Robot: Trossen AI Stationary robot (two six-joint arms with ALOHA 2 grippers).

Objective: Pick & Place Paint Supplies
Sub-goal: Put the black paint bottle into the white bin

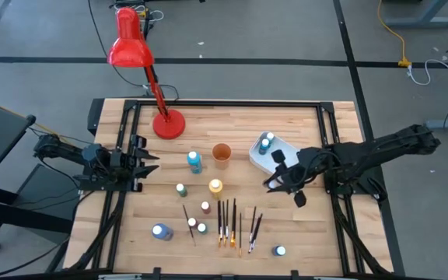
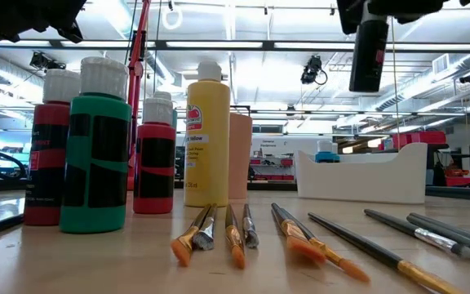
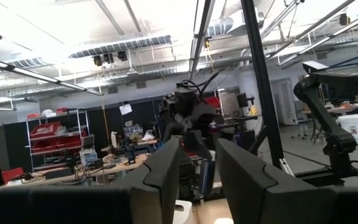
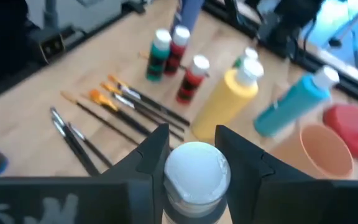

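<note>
Paint bottles stand on the wooden table: a blue one [image 1: 194, 161], a yellow one [image 1: 215, 187], and small green [image 1: 180, 189] and red [image 1: 205, 207] ones. Several paintbrushes [image 1: 228, 222] lie side by side toward the near edge. My right gripper [image 1: 282, 177] hovers above the table beside the white tub [image 1: 286, 146], shut on a dark, white-capped paint bottle [image 4: 196, 171]. The tub holds two other bottles. My left gripper [image 3: 197, 180] waits at the table's left edge, raised and open, with nothing between its fingers. My right gripper pinches the bottle at its top, one finger [image 4: 151, 152] on each side of the white cap [image 4: 174, 173]. The fingers slant down from the table's right side. The bottle's dark body [image 2: 370, 53] hangs upright below them, lifted well clear of the table.
An orange cup [image 1: 222, 154] stands between the blue bottle and the tub. A red desk lamp [image 1: 169, 124] stands at the far side, its head [image 1: 131, 47] leaning past the far edge. Two more bottles [image 1: 160, 231] [image 1: 280, 251] sit near the front. Black frame rails [image 1: 337, 194] run along the table's sides.
</note>
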